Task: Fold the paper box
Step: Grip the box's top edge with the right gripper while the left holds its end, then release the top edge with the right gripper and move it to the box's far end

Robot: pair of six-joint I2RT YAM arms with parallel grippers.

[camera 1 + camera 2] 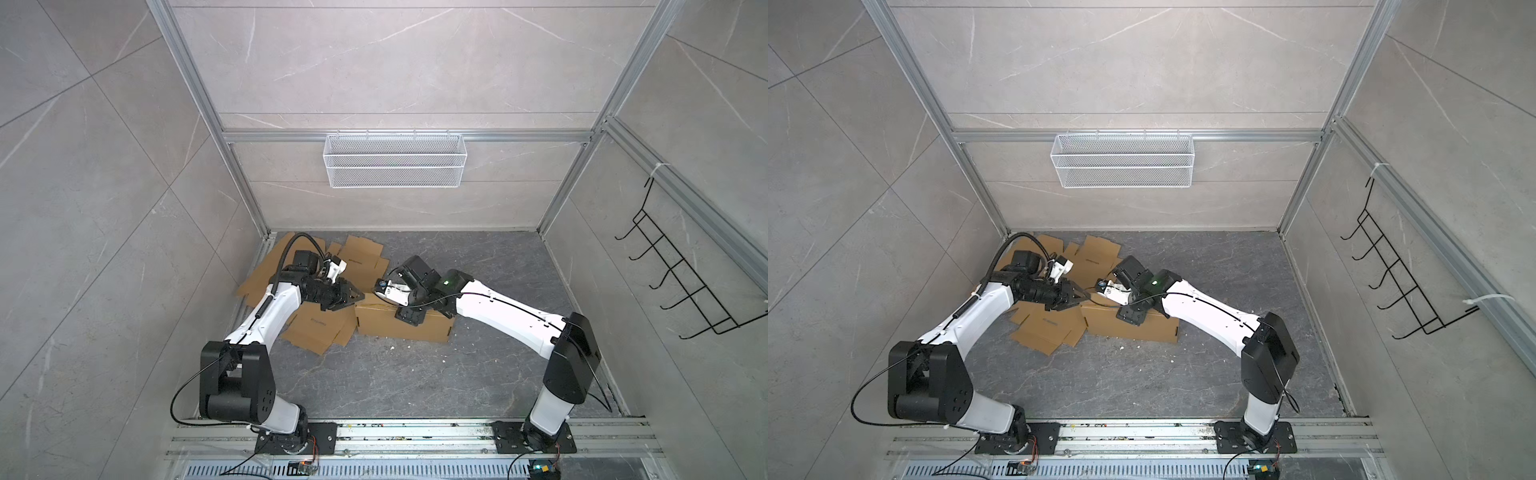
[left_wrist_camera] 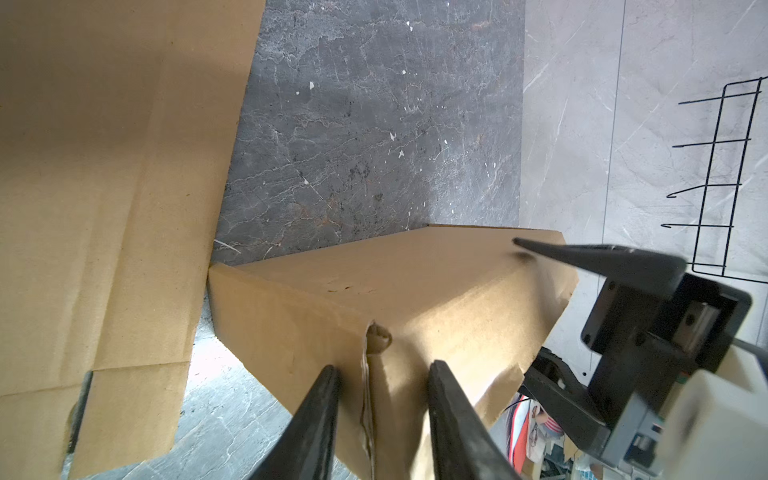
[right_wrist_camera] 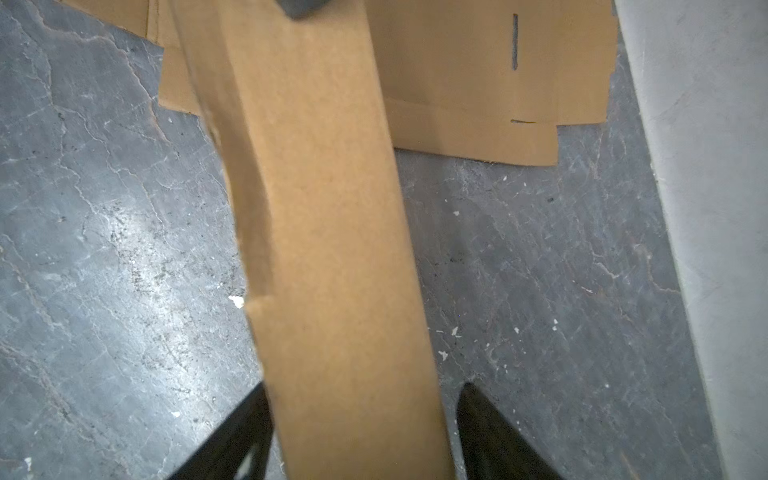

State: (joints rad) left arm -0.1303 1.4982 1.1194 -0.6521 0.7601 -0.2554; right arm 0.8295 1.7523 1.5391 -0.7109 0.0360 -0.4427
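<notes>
The brown paper box (image 1: 415, 328) (image 1: 1142, 326) lies folded into a long closed shape on the dark floor, mid-scene in both top views. My left gripper (image 1: 356, 296) (image 1: 1082, 296) is at the box's left end. In the left wrist view it (image 2: 384, 370) is open, its fingertips (image 2: 332, 376) on either side of a creased flap edge on the end face of the box (image 2: 415, 282). My right gripper (image 1: 409, 319) (image 1: 1131, 316) reaches down over the box top. In the right wrist view it (image 3: 363, 392) is open astride the box (image 3: 332, 249), with a gap on one side.
Flat cardboard blanks (image 1: 320, 330) (image 1: 361, 257) (image 2: 104, 187) (image 3: 478, 83) lie piled to the left of and behind the box. A white mesh basket (image 1: 394, 160) hangs on the back wall. On the right wall is a black wire rack (image 1: 685, 282). Small white scraps dot the floor.
</notes>
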